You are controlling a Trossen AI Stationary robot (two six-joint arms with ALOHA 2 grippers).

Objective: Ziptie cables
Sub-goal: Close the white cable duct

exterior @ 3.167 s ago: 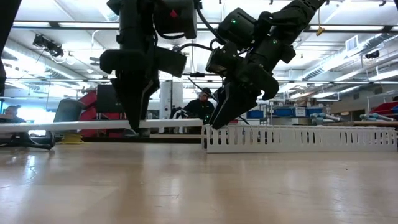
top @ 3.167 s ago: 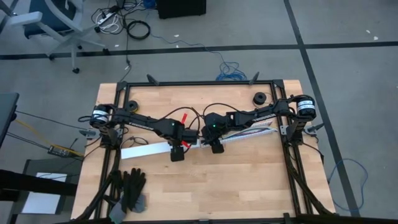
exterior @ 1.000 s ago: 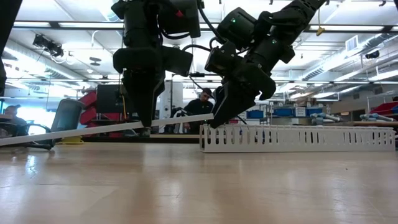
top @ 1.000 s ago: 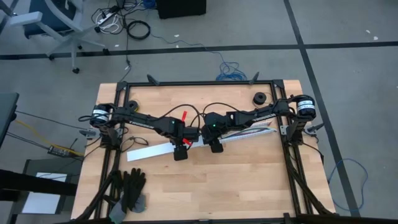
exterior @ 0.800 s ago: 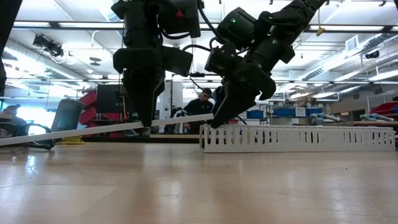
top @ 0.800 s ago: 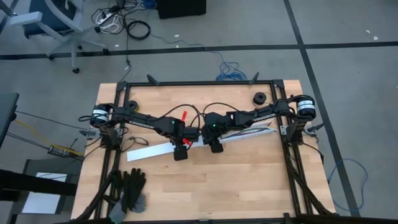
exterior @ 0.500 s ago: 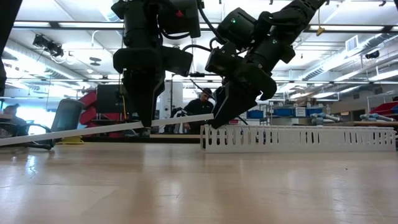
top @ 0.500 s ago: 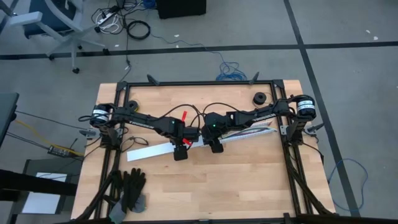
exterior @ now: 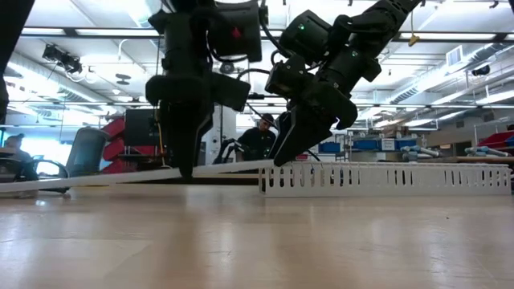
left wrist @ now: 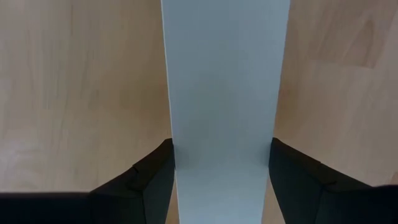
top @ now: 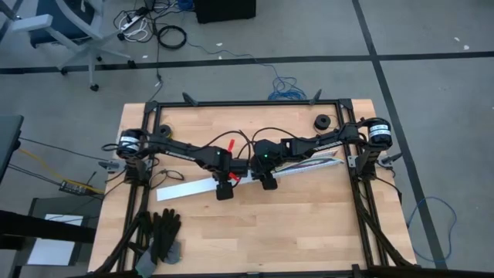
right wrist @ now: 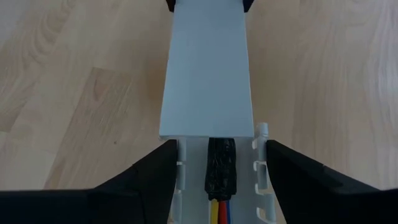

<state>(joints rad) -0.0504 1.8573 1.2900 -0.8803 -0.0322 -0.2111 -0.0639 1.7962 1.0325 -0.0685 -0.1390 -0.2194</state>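
Nearest, at the front-left corner of the wooden table (top: 309, 224), lies a pair of black gloves (top: 160, 235), well apart from the work. Farther in, at mid-table, the left gripper (left wrist: 219, 163) grasps a long flat white cover strip (left wrist: 224, 93) across its width, its two dark fingers (left wrist: 149, 180) pressed against the strip's edges; in the low view the strip (exterior: 96, 178) slopes, its free end down on the table and the held part raised. Just beside it, the right gripper (right wrist: 214, 155) straddles the near end of the white slotted channel (exterior: 385, 178), one finger outside each wall; whether the fingers press the walls or stand slightly off cannot be told. The strip's other end rests on top of the channel's end, between the right gripper's fingers. Inside the channel, under that end of the strip, lie the cables (right wrist: 220, 211), red, yellow and blue strands bound together in a black wrapped sleeve (right wrist: 221, 165) and running along the trough. From above, the channel (top: 309, 165) stretches away toward the right arm's base. Beyond the table's far edge, the low view shows a workshop with a seated person (exterior: 259, 138) behind the arms.
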